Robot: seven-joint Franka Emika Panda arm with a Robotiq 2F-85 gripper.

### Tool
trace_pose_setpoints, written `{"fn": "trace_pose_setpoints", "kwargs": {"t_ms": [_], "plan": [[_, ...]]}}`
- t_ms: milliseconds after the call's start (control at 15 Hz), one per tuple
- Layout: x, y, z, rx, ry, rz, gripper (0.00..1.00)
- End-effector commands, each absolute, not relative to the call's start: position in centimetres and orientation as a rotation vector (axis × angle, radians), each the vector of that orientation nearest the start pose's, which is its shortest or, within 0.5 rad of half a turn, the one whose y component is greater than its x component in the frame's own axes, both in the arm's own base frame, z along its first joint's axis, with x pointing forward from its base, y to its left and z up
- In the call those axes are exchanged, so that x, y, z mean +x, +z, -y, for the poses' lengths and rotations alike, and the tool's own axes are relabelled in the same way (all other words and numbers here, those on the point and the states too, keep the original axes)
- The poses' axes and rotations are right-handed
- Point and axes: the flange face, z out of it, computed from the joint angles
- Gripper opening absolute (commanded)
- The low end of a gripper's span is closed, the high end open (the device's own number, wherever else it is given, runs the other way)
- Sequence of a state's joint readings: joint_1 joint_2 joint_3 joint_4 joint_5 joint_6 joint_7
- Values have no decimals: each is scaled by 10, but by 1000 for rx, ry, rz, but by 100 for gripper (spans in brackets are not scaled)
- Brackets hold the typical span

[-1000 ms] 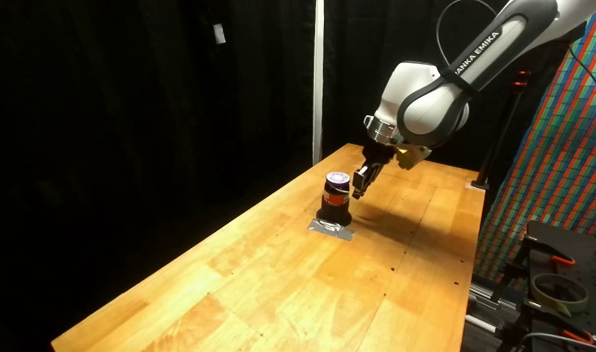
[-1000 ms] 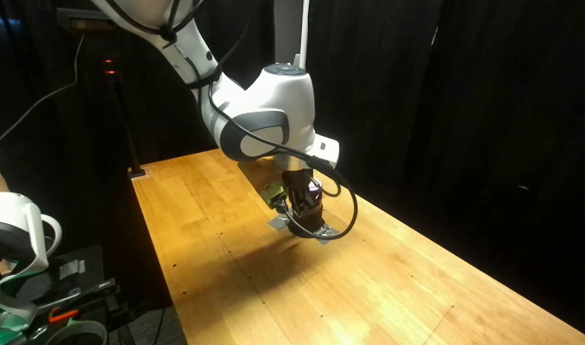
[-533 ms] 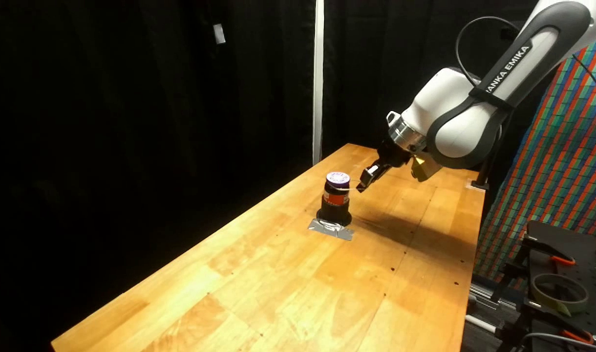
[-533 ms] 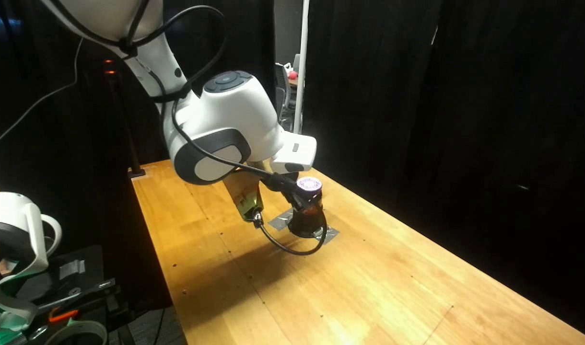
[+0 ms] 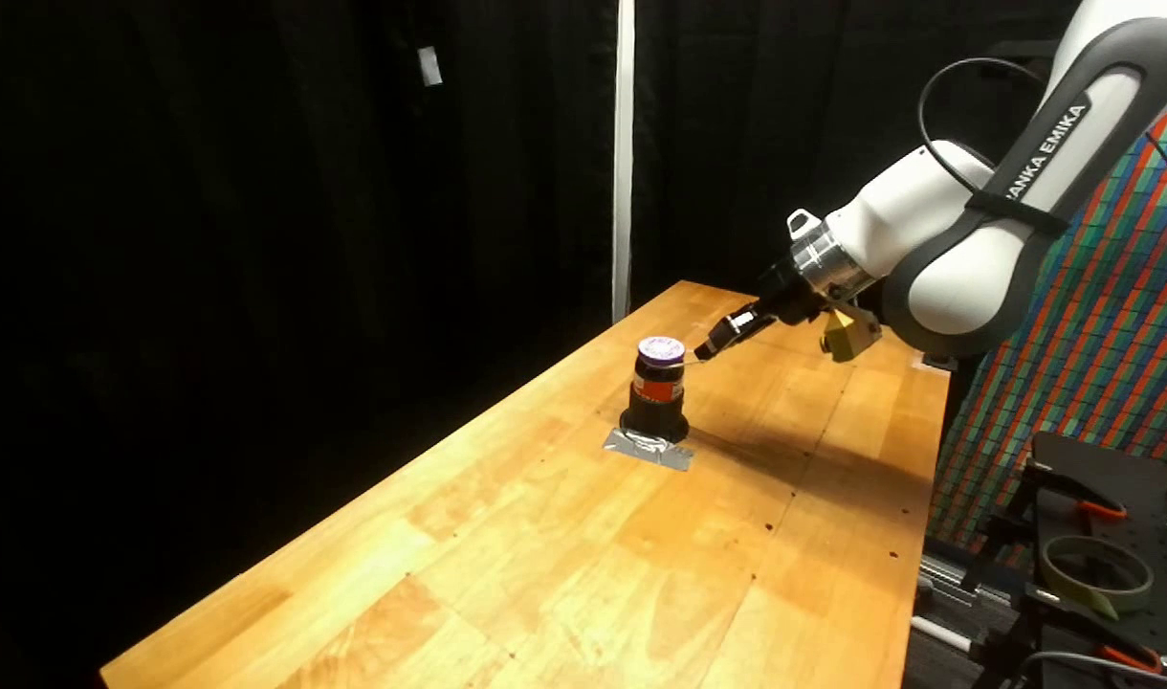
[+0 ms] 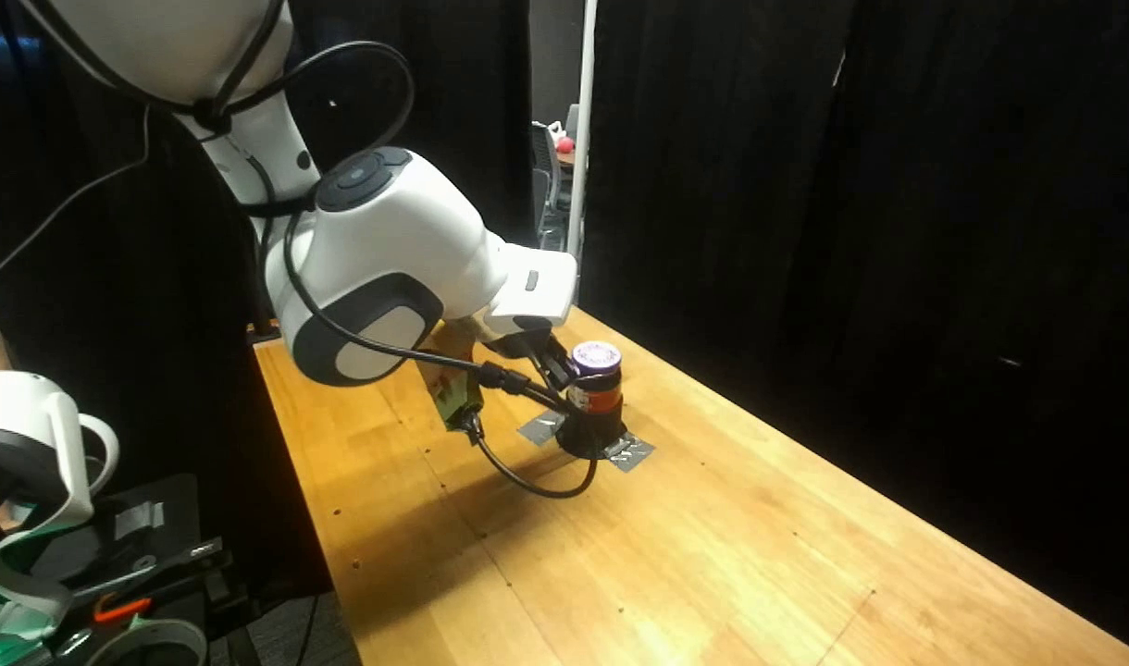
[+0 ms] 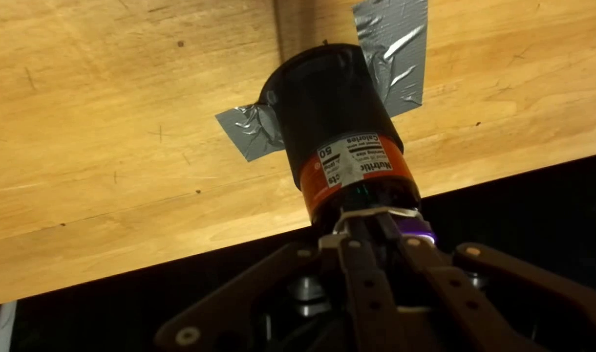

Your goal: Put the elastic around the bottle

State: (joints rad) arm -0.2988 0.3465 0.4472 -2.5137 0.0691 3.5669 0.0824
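The bottle stands upright with a purple cap, an orange-red band and a dark lower part. It also shows in an exterior view and in the wrist view. A thin pale elastic passes round the bottle's neck below the cap and across my fingertips. In an exterior view the elastic stretches from the neck to the fingers. My gripper is tilted beside the cap, its fingers a narrow gap apart, nothing seen between them. The tips also show in both exterior views. The elastic's far side is hidden.
Grey tape fixes the bottle's base to the wooden table. A wrist cable hangs in a loop near the bottle. The table's edge runs close behind the bottle, with black curtain beyond. A side cart holds tools.
The wrist has tilted back and the arm has drawn away from the bottle. The elastic now shows stretched between the bottle's neck and my fingertips. The bottle has not moved.
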Motion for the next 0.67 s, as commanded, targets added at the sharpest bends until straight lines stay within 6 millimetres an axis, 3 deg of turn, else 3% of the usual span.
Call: {"fn": "trace_pose_setpoints", "kwargs": {"t_ms": [0,333,400,467,533,600], "plan": [[493,247,-57,-2660,-1124,-148,12],[485,242,-48,-2508,-1248,-168,12],[485,240,-46,-2491,-1248,-175,36],[486,238,-43,-2482,-1221,-200,38],[487,236,-44,-2534,-1209,-177,18],[485,234,-42,-2526,-1199,-187,27]]}}
